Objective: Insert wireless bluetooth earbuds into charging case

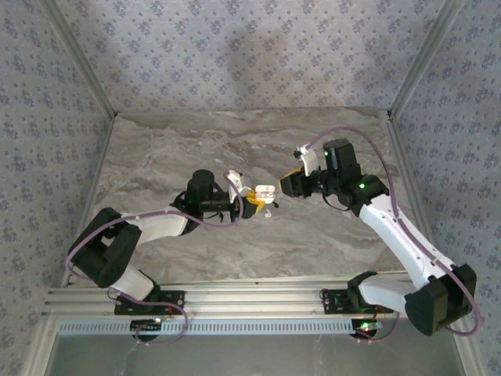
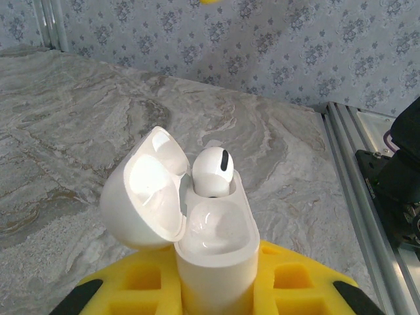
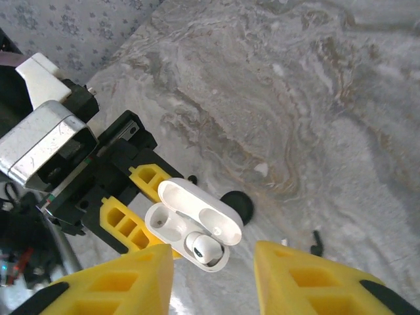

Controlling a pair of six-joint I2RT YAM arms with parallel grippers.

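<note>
My left gripper (image 1: 252, 205) is shut on the white charging case (image 2: 216, 252), yellow pads on both its sides. The case stands upright with its lid (image 2: 143, 190) swung open to the left. One glossy white earbud (image 2: 212, 172) sits in the far socket; the near socket is bare. In the right wrist view the case (image 3: 172, 223) and earbud (image 3: 203, 248) lie just beyond my right gripper (image 3: 213, 279). That gripper is open, its yellow fingers (image 3: 125, 282) apart with nothing between them. A tiny black curved bud (image 3: 317, 243) lies on the table (image 3: 315, 98).
A dark round patch (image 3: 239, 205) sits on the marble right behind the case. The two grippers face each other mid-table (image 1: 270, 196). Patterned walls enclose the table, and an aluminium rail (image 1: 258, 298) runs along the near edge.
</note>
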